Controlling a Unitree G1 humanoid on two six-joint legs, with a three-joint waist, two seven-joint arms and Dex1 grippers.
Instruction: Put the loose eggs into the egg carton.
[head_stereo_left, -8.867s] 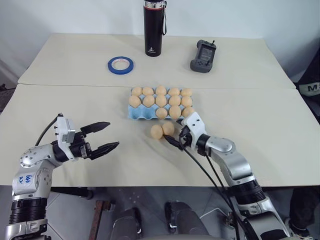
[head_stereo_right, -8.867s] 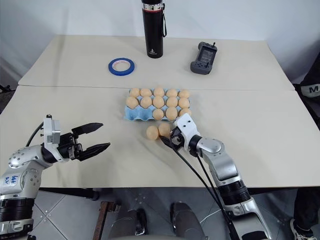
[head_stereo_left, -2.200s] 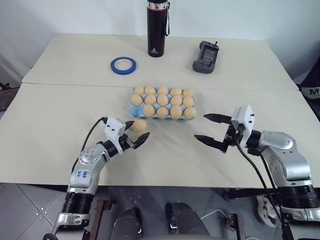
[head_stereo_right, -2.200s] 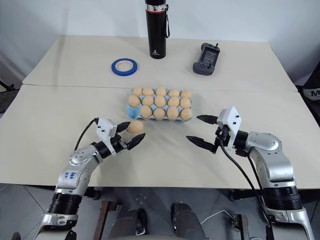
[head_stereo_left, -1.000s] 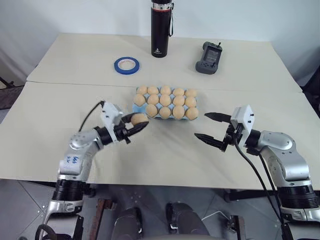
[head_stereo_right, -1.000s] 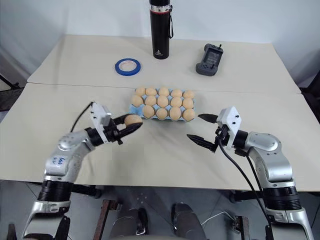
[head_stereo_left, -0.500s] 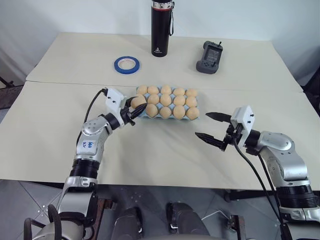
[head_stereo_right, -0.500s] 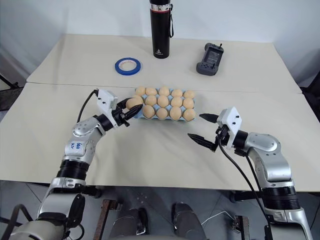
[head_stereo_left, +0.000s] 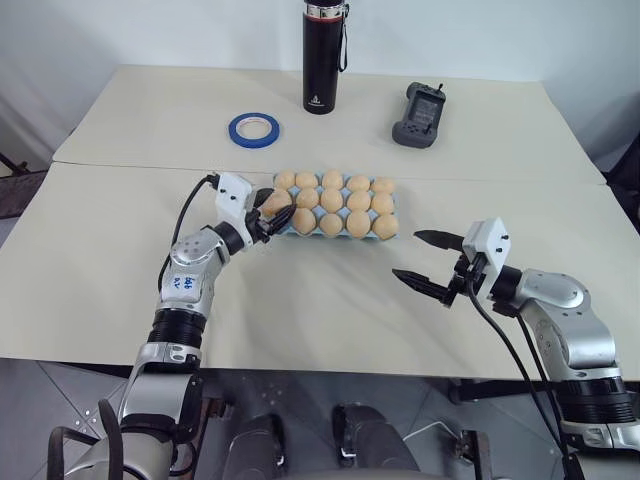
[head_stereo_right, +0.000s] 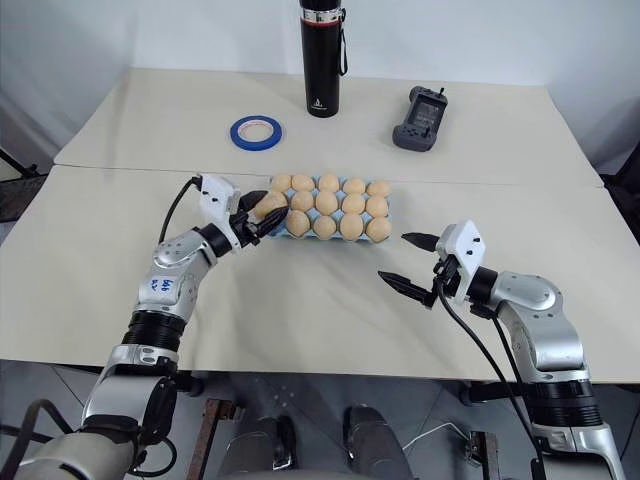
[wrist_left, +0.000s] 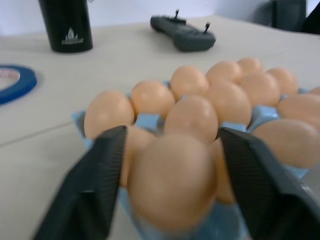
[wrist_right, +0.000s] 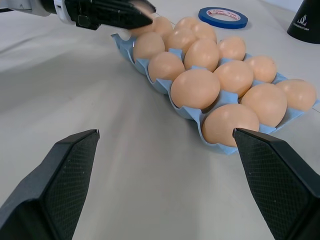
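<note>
The egg carton (head_stereo_left: 336, 224) sits near the centre of the bench (head_stereo_left: 90, 250), long side running 9 to 3 o'clock. Its cups hold tan eggs (head_stereo_left: 345, 205) in three rows; every cup in sight looks filled, though the left hand hides the left end of the near row.

The left hand (head_stereo_left: 274, 209) is at the carton's 9 o'clock end, pointing level toward 3 o'clock. In the left wrist view a loose egg (wrist_left: 172, 180) lies between the two black fingers (wrist_left: 97, 185), low over the blue rim of the carton. The fingers stand a little wider than the egg, with a sliver of gap at each side, so the hand looks parted and not clamped; I cannot tell whether the egg rests in a cup or touches a finger.

The right hand (head_stereo_left: 428, 263) hovers over bare bench at about 4 o'clock from the carton, well apart from it, fingers spread wide and holding nothing.

At 12 o'clock on the far bench stands a black bottle (head_stereo_left: 321, 55), upright. A blue tape roll (head_stereo_left: 253, 128) lies flat at about 11 o'clock from the carton, and a dark handheld controller (head_stereo_left: 416, 114) lies at about 1 o'clock.
</note>
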